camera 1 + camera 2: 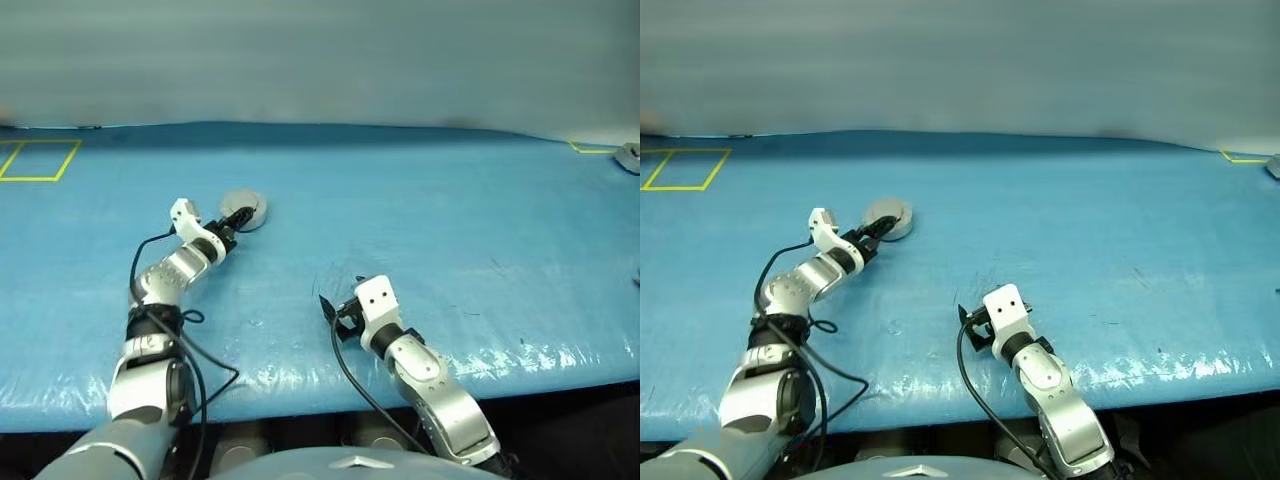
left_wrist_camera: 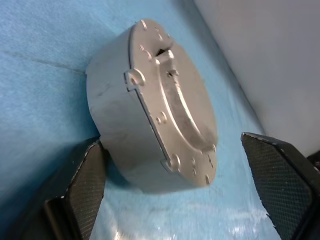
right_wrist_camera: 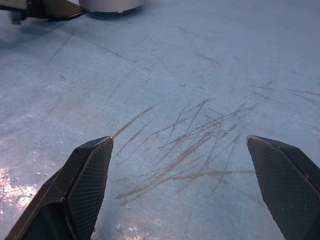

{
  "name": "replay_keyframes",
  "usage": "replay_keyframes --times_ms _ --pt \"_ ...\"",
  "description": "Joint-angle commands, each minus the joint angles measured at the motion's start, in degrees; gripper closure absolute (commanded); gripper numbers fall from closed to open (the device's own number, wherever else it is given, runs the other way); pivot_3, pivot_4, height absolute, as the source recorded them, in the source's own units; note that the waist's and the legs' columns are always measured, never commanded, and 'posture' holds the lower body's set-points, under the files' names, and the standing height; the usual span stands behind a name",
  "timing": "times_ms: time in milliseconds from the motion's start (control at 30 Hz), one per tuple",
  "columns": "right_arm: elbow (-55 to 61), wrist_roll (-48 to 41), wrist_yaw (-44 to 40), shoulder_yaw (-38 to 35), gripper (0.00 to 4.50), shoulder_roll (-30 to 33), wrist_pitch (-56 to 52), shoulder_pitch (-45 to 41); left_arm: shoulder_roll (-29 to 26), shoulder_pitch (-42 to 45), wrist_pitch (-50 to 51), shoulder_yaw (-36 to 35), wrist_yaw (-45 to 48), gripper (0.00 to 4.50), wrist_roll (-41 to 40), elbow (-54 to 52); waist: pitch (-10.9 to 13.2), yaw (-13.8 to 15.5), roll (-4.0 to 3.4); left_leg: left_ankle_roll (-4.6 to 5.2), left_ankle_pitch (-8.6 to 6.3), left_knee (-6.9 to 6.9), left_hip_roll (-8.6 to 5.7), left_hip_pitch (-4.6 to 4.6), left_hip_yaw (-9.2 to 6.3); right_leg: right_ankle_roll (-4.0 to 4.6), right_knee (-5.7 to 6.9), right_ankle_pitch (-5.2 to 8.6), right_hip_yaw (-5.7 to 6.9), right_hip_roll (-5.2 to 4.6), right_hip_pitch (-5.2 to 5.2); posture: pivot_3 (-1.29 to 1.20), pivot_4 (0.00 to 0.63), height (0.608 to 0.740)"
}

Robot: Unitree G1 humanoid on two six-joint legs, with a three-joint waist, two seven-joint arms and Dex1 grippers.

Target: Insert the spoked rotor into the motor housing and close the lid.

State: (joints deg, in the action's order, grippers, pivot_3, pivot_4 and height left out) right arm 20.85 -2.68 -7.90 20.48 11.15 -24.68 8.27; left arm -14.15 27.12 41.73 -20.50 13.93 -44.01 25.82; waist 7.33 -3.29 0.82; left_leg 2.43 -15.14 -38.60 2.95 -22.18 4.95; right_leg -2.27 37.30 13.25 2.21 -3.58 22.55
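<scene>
On the blue table: one round grey motor housing lies on the table, on the left side, about midway between the near and far edges.
Count of task things: one housing, one lid; I cannot tell whether a rotor sits inside, since the lid covers the cup.
Lid: closed flat on the housing, plain outer face with a raised curved ridge and small round bumps near its rim.
Facing: the housing sits flat on its base, lid face up; its round axis stands upright.
Long axis: none to speak of, as the piece is round; a small lug sticks out at the seam between lid and cup.
Count of grippers: two.
Left gripper: jaws spread wide, one finger on each side of the housing; the nearer pad sits just beside the housing wall, possibly touching it, though the angle makes that hard to judge; the other pad stands clear of it.
Right gripper: jaws spread wide and holding nothing, over a scratched patch of the table near its near edge, well apart from the housing.
Other marks: yellow tape outlines a rectangle at the far left corner.
</scene>
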Motion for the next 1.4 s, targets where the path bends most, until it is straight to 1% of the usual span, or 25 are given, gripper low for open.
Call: replay_keyframes --times_ms 33,67,133,167,200,267,333,400,433,467,533,600,667,967,1167,1400 --pt "0.5 -0.2 -1.2 -1.2 0.00 -0.1 -0.1 -0.3 -0.7 -13.4 6.7 4.9 -3.0 0.03 4.0 -10.7 -0.2 0.1 -0.10 -0.05 -0.02 0.11 0.00 0.28 0.02 0.09 -0.03 0.06 -0.01 -0.12 -0.05 0.00 0.150 0.740" --pt "0.3 -0.5 -1.4 -1.7 0.00 -0.4 -0.1 -0.2 -1.6 -16.9 5.5 7.2 -2.4 0.03 5.9 -15.2 -0.4 0.1 -0.13 -0.11 0.00 0.29 -0.01 0.50 0.07 0.14 -0.04 0.10 -0.04 -0.31 -0.17 0.00 0.150 0.740" --pt "0.1 -0.9 -1.9 -2.4 0.00 -0.9 0.7 -0.2 -3.6 -23.5 -0.6 12.5 -1.0 0.03 11.8 -23.6 -0.6 0.5 -0.31 -0.52 -0.05 0.60 -0.05 0.63 0.07 0.23 -0.07 0.13 -0.06 -0.40 -0.16 0.00 0.150 0.740" --pt "0.0 -1.2 -1.9 -2.9 0.00 -1.3 1.6 0.0 -3.9 -26.5 -5.1 14.4 -0.3 0.03 14.7 -27.0 -0.7 0.5 -0.44 -0.56 -0.04 0.70 -0.05 0.62 0.07 0.32 -0.06 0.16 -0.08 -0.39 -0.08 0.00 0.150 0.740" --pt "0.0 -2.4 -2.3 -3.9 0.00 -2.2 2.8 0.3 -4.5 -29.5 -11.7 16.9 0.5 0.03 18.9 -29.8 -0.8 0.7 -0.56 -0.57 -0.04 0.76 -0.05 0.62 0.06 0.45 -0.07 0.15 -0.17 -0.39 -0.07 0.00 0.150 0.740" --pt "0.4 -4.5 -3.1 -5.8 0.00 -3.4 4.9 1.2 -4.5 -34.4 -21.5 20.0 0.9 0.03 25.1 -34.2 -0.8 1.0 -0.55 -0.61 -0.04 0.98 -0.04 0.57 0.09 0.72 -0.10 0.13 -0.24 -0.40 0.09 0.00 0.150 0.740" --pt "0.3 -4.2 -4.0 -6.4 0.00 -3.1 7.2 1.6 -3.7 -36.9 -27.2 21.3 0.5 0.03 28.6 -35.9 -0.7 1.6 -0.52 -0.68 -0.07 1.09 -0.02 0.45 0.08 0.86 -0.13 0.21 -0.21 -0.40 0.24 0.00 0.150 0.740" --pt "-0.5 -2.5 -4.9 -6.1 0.00 -1.9 10.1 1.7 -3.2 -38.2 -32.2 22.3 0.6 0.03 31.6 -36.1 -0.7 2.3 -0.48 -0.67 -0.07 1.11 -0.02 0.12 0.06 0.88 -0.19 0.22 -0.17 -0.39 0.56 0.00 0.150 0.740" --pt "-1.1 -1.4 -5.6 -5.4 0.00 -0.9 11.8 1.9 -2.5 -38.9 -38.2 22.8 1.8 0.03 32.8 -35.4 -0.7 2.6 -0.47 -0.37 0.10 1.09 -0.02 -0.13 0.04 0.88 -0.19 0.22 -0.13 -0.39 0.79 0.00 0.150 0.740" --pt "-1.6 -0.2 -6.0 -4.8 0.00 0.0 13.5 1.9 -1.5 -39.5 -42.4 22.8 2.1 0.03 33.4 -34.8 -0.7 2.7 -0.46 -0.33 0.13 1.01 -0.02 -0.60 0.00 0.88 -0.19 0.20 -0.06 -0.36 1.15 0.00 0.150 0.740" --pt "-2.3 0.7 -5.8 -4.8 0.00 0.1 15.7 2.0 0.5 -39.9 -47.0 22.4 2.0 0.03 33.9 -33.7 -0.7 2.9 -0.44 -0.24 0.09 0.98 -0.03 -0.83 -0.02 0.87 -0.31 0.20 -0.01 -0.35 1.18 0.00 0.150 0.740" --pt "-2.6 -0.2 -4.5 -5.8 0.00 -1.6 17.1 2.6 1.2 -40.1 -47.8 22.5 3.0 0.03 33.8 -33.1 -0.6 2.9 -0.36 -0.16 0.05 0.91 -0.03 -1.06 -0.02 0.84 -0.37 0.19 0.07 -0.35 1.14 0.00 0.150 0.740" --pt "-2.9 -0.6 -3.8 -6.4 0.00 -3.0 18.4 3.4 0.9 -40.6 -48.2 23.0 4.7 0.03 34.0 -32.9 -0.6 2.8 -0.37 -0.15 0.05 0.77 0.03 -1.35 -0.14 0.78 -0.37 0.15 0.18 -0.05 1.28 0.00 0.150 0.740" --pt "-2.8 0.2 -3.6 -7.1 0.00 -3.9 19.1 5.2 -0.2 -39.8 -49.5 22.0 7.6 0.03 34.4 -30.4 -0.2 2.7 -0.08 -0.07 0.02 0.54 0.02 -1.34 -0.12 0.47 -0.36 0.15 0.25 0.08 1.24 0.00 0.150 0.740" --pt "-2.2 0.2 -3.8 -7.2 0.00 -4.0 19.3 6.1 -0.5 -37.9 -49.8 22.0 9.8 0.03 34.1 -27.4 -0.2 2.7 -0.09 -0.07 0.02 0.54 0.01 -1.35 -0.12 0.57 -0.36 0.08 0.24 0.09 1.22 0.00 0.150 0.740" --pt "-2.0 0.1 -4.1 -7.5 0.00 -3.9 19.4 5.9 -0.2 -37.6 -50.2 21.9 10.7 0.03 34.2 -26.9 -0.2 2.7 -0.09 -0.06 0.02 0.54 0.02 -1.34 -0.12 0.55 -0.35 0.07 0.24 0.10 1.20 0.00 0.150 0.740"
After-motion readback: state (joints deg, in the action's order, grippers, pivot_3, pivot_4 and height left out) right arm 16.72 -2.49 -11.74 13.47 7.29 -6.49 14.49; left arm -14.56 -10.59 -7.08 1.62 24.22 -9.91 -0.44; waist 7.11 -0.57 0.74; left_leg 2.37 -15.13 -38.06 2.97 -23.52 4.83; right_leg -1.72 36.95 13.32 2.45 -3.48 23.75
